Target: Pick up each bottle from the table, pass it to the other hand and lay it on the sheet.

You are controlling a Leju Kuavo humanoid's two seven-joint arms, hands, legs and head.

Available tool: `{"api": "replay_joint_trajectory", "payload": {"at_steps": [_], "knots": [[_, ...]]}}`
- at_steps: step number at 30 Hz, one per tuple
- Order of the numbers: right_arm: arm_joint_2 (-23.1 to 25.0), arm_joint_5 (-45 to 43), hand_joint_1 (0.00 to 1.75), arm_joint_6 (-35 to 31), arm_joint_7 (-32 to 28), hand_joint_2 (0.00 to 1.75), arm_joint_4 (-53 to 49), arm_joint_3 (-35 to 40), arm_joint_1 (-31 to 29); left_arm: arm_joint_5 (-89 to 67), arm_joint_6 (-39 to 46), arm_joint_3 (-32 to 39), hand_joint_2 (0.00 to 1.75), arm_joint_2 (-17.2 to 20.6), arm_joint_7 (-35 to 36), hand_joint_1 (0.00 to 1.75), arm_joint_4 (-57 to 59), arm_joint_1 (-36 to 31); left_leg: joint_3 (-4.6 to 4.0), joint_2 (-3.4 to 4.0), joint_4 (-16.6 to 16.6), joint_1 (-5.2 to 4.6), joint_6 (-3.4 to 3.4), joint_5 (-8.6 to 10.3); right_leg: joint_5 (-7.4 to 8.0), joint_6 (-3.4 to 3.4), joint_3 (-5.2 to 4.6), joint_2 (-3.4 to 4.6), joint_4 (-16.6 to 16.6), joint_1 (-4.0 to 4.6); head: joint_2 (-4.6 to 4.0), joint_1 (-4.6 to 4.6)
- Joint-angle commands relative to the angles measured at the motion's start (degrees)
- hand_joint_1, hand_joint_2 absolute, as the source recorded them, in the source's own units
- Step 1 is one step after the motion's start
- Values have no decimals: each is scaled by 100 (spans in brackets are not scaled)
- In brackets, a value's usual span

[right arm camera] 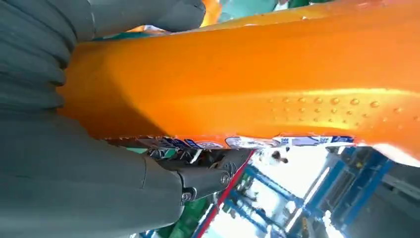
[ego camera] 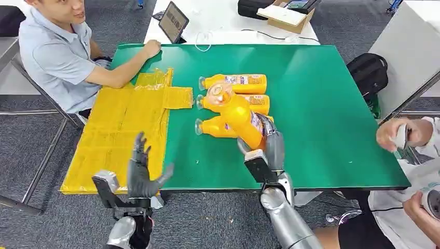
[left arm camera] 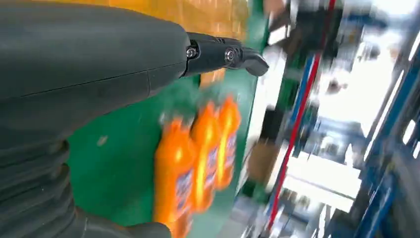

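My right hand (ego camera: 268,147) grips an orange bottle (ego camera: 239,115) by its lower body and holds it tilted above the green table (ego camera: 321,114), cap end up and away from me. In the right wrist view the same bottle (right arm camera: 247,74) lies across my right hand (right arm camera: 74,193). Three more orange bottles lie side by side on the table: a far one (ego camera: 236,83), a middle one (ego camera: 261,102) and a near one (ego camera: 214,127). Blurred orange bottles (left arm camera: 198,153) lie beyond my left hand (left arm camera: 89,64). That left hand (ego camera: 141,171) is open and raised at the table's front edge, beside the yellow sheet (ego camera: 119,129).
A person (ego camera: 57,57) sits at the far left with a forearm on the table near the sheet. Another person (ego camera: 410,135) sits at the right. A tablet (ego camera: 173,22) and a cardboard box (ego camera: 288,16) stand on the white table behind. A black backpack (ego camera: 368,72) lies right of the table.
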Motion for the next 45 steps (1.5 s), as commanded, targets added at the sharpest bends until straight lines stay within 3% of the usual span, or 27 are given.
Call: {"api": "replay_joint_trajectory", "payload": {"at_steps": [1,10,14,18,27,45], "knots": [[452,109,175,350,-92,175,493,857,-537,-215,-355,-807,175,118,169,0,1022,-369,32,18,-3,1,-9,-12,-9,-16,23,17,3,3,0,2],[598,156,175,562,-73,175,1242,1441,-870,-25,-656,-851,175,103,144,0,1160,-528,13,8,-5,4,-4,0,-3,-8,6,5,-2,5,0,2],[906,470,175,294,-195,175,1827,1859,-1013,270,-654,-703,175,-41,224,0,1192,-662,9,16,-6,3,-5,-1,-2,-9,4,13,0,4,0,4],[891,545,175,4,-195,175,1749,2470,-866,899,-482,-395,175,-211,348,0,1137,-777,19,5,-2,8,-9,-6,-9,-14,15,3,0,9,0,2],[861,332,175,61,-195,175,1832,2735,-774,1313,-307,-282,175,-211,200,0,793,-704,17,-3,-3,11,-7,-5,-11,-14,16,-7,-3,11,0,2],[884,68,175,158,-195,175,2066,3255,-709,2559,-952,-4,175,-178,429,0,594,-771,24,-15,-6,13,-8,-4,-16,-16,24,-23,-7,14,0,0]]}}
